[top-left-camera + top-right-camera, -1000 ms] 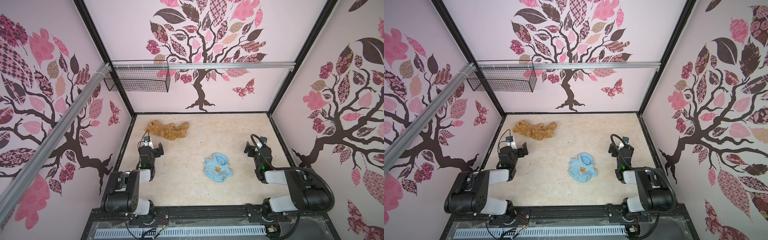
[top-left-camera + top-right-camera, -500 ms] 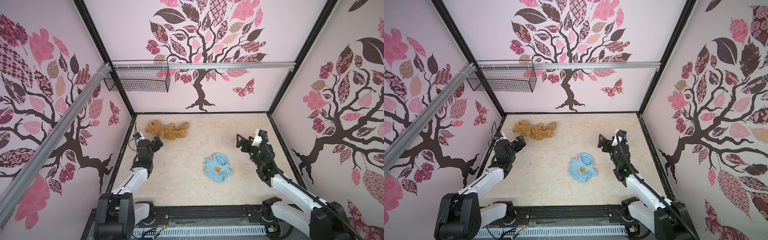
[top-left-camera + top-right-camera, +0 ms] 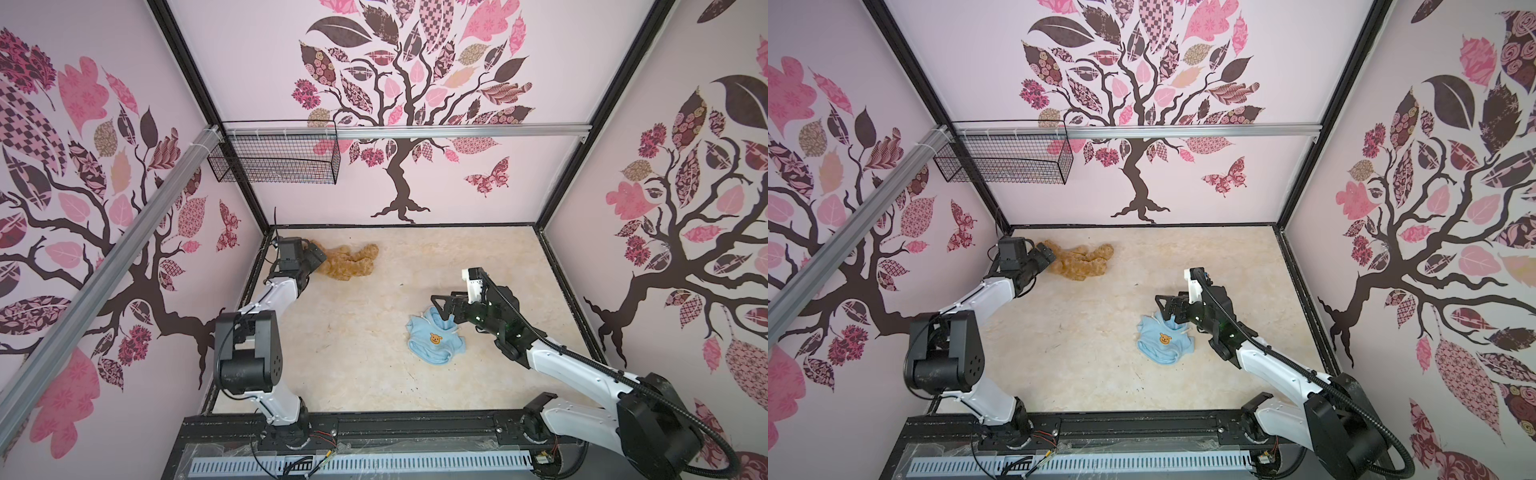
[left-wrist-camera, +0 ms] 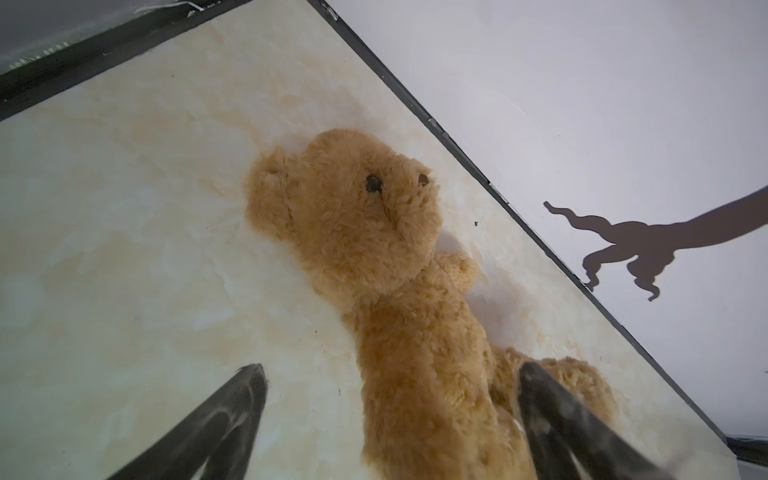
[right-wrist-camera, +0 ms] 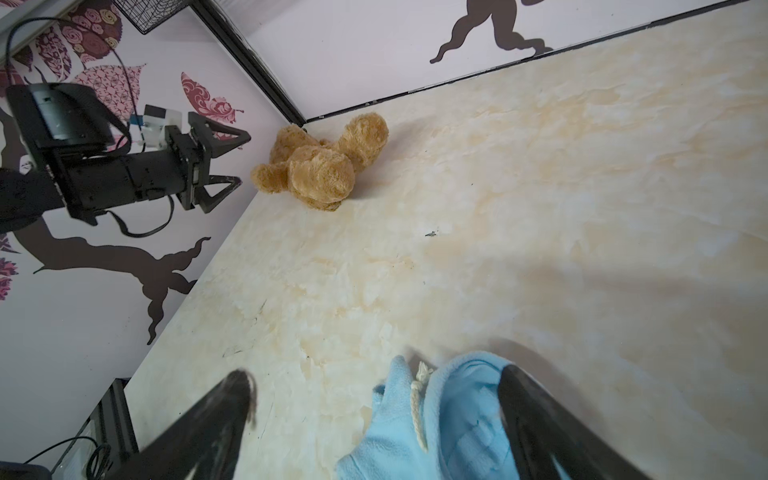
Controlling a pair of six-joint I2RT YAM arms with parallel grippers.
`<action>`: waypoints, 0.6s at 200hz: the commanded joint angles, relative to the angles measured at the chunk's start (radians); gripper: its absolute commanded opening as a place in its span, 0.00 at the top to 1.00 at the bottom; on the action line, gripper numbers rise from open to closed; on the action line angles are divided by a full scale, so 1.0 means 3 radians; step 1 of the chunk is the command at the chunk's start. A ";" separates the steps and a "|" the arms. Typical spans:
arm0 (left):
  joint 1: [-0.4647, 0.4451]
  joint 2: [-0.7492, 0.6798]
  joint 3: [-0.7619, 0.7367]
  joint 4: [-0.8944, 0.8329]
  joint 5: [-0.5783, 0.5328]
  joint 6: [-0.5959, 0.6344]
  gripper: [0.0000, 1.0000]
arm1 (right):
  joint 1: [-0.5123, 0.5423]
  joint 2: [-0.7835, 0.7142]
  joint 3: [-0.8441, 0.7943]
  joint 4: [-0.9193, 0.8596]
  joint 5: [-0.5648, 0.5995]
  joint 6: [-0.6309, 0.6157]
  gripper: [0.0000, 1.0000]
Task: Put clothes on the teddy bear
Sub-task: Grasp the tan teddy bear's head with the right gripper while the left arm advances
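We see the teddy bear (image 3: 349,262) lying at about eleven o'clock on the table (image 3: 353,374), close to the far left corner. The blue shirt (image 3: 434,340) is well apart from it, at about four o'clock of centre. In the left wrist view the left gripper (image 3: 321,258) is spread wide with a finger on each side of the bear's lower body, closed on nothing. We judge it is placed there because the trunk gives the firmest hold on soft plush. The right gripper (image 3: 439,308) is likewise wide open and empty, poised over the hood end of the shirt, probably because that opening must be lifted for the bear to go in. The bear lies face up, its long axis running roughly from nine to three o'clock along the far edge. Its head seems to point toward nine o'clock, on the left gripper's side, though the top views are too coarse for us to be sure.
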 commanded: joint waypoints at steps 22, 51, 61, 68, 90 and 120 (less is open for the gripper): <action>0.0018 0.0679 0.0729 -0.0426 0.0305 -0.0055 0.03 | 0.0010 0.0174 0.0185 -0.0047 -0.0211 -0.0067 0.03; 0.0021 0.1008 0.0884 -0.0378 0.0533 -0.0194 0.03 | 0.0009 0.0323 0.0217 -0.0047 -0.0282 -0.0034 0.03; 0.0011 0.1076 0.0893 -0.0301 0.0642 -0.0224 0.06 | 0.0012 0.0374 0.0230 -0.0053 -0.0309 -0.0020 0.03; 0.0005 0.1112 0.0892 -0.0231 0.0712 -0.0251 0.11 | 0.0010 0.0406 0.0243 -0.0065 -0.0324 -0.0013 0.02; -0.0009 0.1145 0.0849 -0.0048 0.0917 -0.0288 0.31 | 0.0008 0.0479 0.0296 -0.0144 -0.0337 -0.0021 0.02; -0.0047 0.0956 0.0604 0.0335 0.1254 -0.0315 0.61 | 0.0009 0.0455 0.0393 -0.0390 -0.0212 -0.0068 0.01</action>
